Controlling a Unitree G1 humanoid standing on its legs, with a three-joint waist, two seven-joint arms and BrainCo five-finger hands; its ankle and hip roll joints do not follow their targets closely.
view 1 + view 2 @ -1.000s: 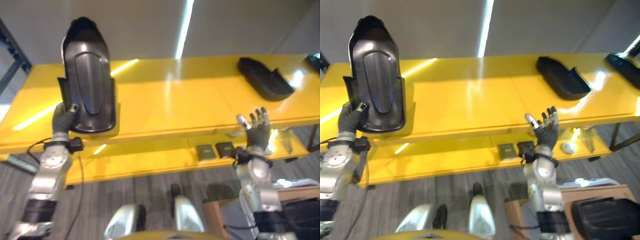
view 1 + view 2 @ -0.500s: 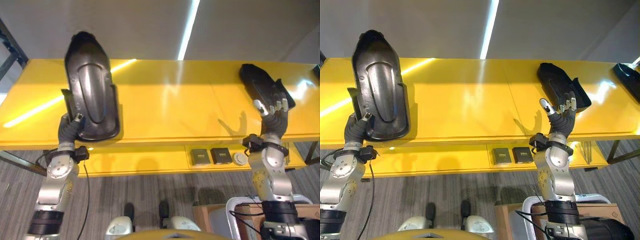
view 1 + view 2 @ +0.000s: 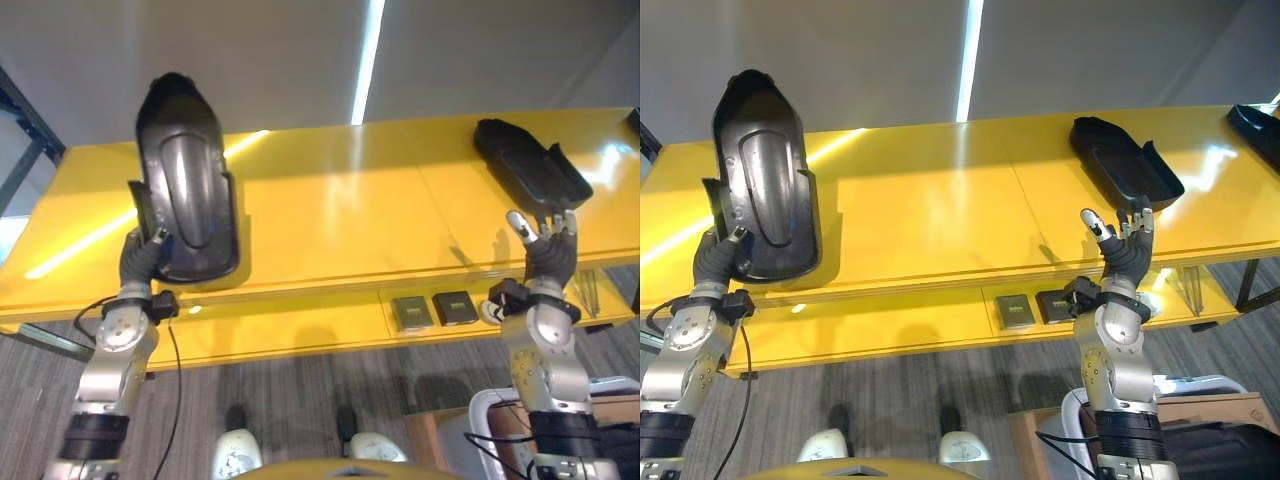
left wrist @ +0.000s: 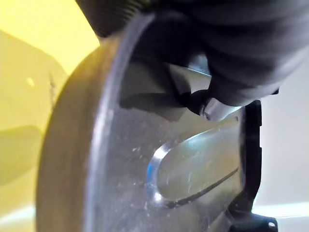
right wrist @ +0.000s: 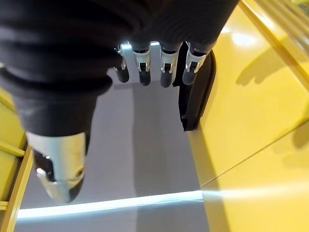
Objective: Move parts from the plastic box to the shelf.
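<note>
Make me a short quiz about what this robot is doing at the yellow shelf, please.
1. True or false: the left hand grips the lower end of a large black part over the yellow shelf.
2. The right hand is: A) holding a part, B) open and holding nothing, C) pressing on the shelf.
3. Fill in: a second black part lies on the shelf toward the robot's ____ side.

Key: 1 true; 2 B; 3 right.
</note>
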